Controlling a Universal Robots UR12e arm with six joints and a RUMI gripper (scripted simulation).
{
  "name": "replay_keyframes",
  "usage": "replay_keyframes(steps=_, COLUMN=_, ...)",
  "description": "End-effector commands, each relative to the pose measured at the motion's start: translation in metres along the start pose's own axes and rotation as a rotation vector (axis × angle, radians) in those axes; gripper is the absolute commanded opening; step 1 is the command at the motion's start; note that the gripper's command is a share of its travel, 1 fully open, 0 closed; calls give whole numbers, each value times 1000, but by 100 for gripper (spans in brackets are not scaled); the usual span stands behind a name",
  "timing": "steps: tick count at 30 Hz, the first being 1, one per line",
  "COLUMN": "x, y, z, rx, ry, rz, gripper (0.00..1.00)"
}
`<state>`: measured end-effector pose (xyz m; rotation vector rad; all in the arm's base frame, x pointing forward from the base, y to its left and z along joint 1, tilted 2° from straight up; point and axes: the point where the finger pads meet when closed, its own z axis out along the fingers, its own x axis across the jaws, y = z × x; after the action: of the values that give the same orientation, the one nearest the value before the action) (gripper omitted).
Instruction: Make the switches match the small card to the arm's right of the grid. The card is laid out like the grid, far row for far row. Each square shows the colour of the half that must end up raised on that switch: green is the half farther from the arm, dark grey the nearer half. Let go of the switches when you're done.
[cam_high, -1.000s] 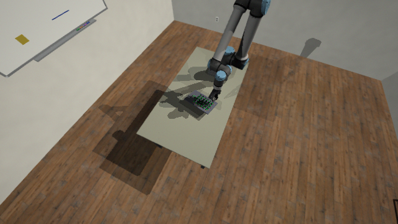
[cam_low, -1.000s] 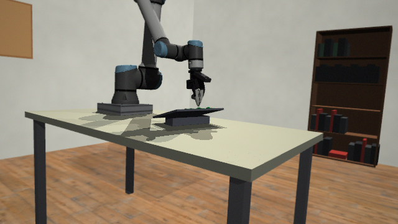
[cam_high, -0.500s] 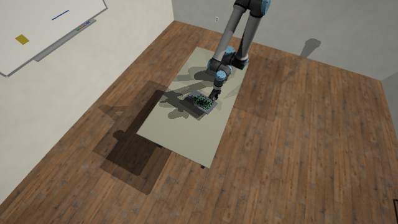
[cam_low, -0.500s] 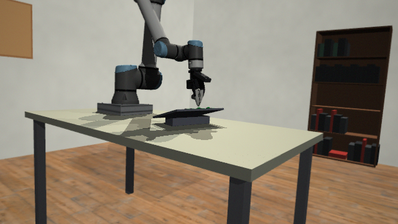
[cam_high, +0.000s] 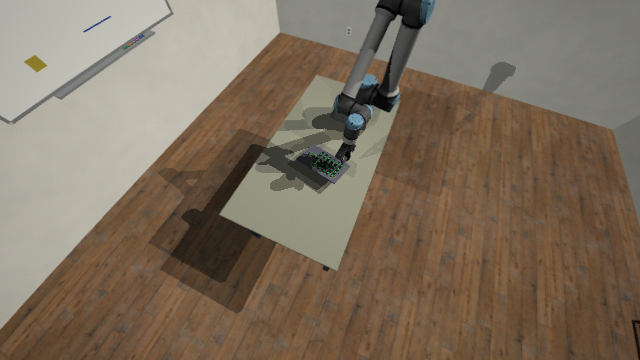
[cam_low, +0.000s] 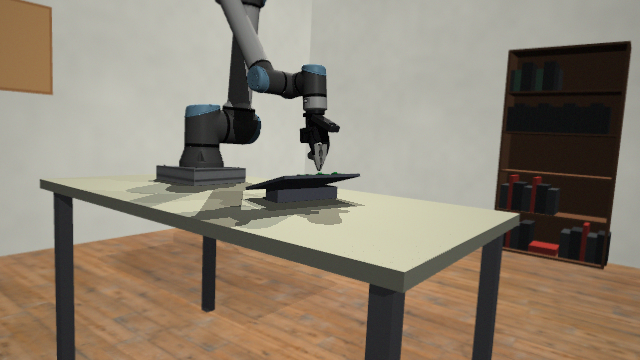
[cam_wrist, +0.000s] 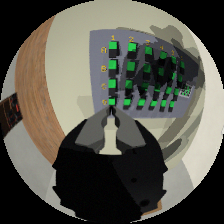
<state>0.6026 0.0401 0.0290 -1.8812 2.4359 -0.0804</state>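
A tilted grey switch panel (cam_high: 326, 166) sits on a dark block on the table; it also shows in the exterior view (cam_low: 305, 180) and in the wrist view (cam_wrist: 145, 75). It holds a grid of rocker switches with green and dark halves, with yellow row and column labels. The small card (cam_wrist: 186, 93) lies at the panel's far right edge in the wrist view. My gripper (cam_wrist: 111, 106) is shut and empty. Its tips hang just above the panel's near corner by the switch at row D, column 1 (cam_wrist: 112, 102). It also shows in the top and exterior views (cam_high: 344, 155) (cam_low: 320, 162).
The arm's base (cam_low: 201, 174) stands on the table behind the panel. The table edge and wooden floor lie left of the panel in the wrist view. A bookshelf (cam_low: 560, 150) stands by the far wall, well clear of the table.
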Motion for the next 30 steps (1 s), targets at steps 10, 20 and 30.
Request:
replay_keyframes(steps=10, x=0, y=-1, z=9, rx=1, ry=0, rz=0, gripper=0)
replay_keyframes(steps=20, x=0, y=-1, z=22, rx=1, ry=0, rz=0, gripper=0)
replay_keyframes(steps=30, x=0, y=-1, z=24, rx=1, ry=0, rz=0, gripper=0)
